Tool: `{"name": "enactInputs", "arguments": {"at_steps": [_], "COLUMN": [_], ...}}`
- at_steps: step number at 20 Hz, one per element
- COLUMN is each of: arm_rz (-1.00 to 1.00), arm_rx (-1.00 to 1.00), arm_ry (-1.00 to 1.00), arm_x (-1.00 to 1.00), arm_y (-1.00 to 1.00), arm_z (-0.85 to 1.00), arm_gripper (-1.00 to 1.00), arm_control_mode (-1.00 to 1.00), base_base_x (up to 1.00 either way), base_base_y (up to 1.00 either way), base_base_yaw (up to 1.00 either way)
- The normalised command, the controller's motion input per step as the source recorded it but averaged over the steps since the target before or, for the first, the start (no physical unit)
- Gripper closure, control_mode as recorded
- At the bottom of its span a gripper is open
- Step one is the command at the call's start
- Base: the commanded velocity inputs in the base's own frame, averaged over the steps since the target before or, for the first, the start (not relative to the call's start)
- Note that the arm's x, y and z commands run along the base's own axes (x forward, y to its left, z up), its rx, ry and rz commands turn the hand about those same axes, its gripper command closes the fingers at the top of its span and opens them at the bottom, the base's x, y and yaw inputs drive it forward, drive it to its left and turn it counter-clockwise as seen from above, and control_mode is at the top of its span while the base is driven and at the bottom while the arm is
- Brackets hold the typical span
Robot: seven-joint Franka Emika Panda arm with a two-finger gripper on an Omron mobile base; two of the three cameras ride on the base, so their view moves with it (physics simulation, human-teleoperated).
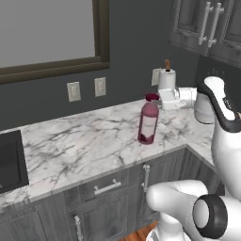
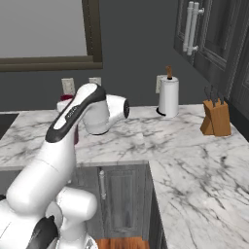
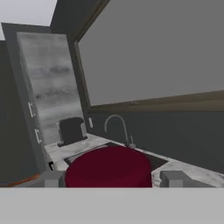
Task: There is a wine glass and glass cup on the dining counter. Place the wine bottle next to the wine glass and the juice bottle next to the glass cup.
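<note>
Gripper [image 3: 108, 178] jaws apart, either side of juice bottle [image 1: 148, 120] cap — contact with cap not clear. Bottle upright, worktop [image 1: 84, 141] below, directly ahead of fingers. Risk: hold so high up — stout body swings or slips when carried.

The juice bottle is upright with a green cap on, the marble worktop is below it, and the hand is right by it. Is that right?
Not quite: the cap is dark red, not green. The left base view shows the juice bottle upright with the marble worktop below it, and the hand view shows the red cap between the fingers of the hand.
</note>
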Motion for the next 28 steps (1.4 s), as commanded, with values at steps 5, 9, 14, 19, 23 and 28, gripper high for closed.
{"name": "enactInputs", "arguments": {"at_steps": [5, 9, 14, 19, 23, 28], "arm_rz": [0.0, 0.01, 0.0, 0.0, 0.0, 0.0], "arm_rx": [0.0, 0.0, 0.0, 0.0, 0.0, 0.0], "arm_ry": [-0.02, -0.02, 0.0, 0.0, 0.0, 0.0], "arm_x": [-0.82, -0.48, -0.17, 0.0, 0.0, 0.0], "arm_y": [0.25, 0.15, 0.06, 0.0, 0.0, 0.0], "arm_z": [0.0, 0.01, 0.03, 0.0, 0.0, 0.0], "arm_gripper": [1.0, 1.0, 1.0, 1.0, 1.0, 1.0], "arm_control_mode": [-1.0, -1.0, 1.0, 1.0, 1.0, 1.0], "base_base_x": [0.0, 0.0, -0.31, -0.59, -0.45, -0.21], "base_base_y": [0.0, 0.0, 0.13, 0.47, 0.62, 0.58], "base_base_yaw": [0.0, 0.0, 0.01, 0.18, 0.47, 0.63]}}
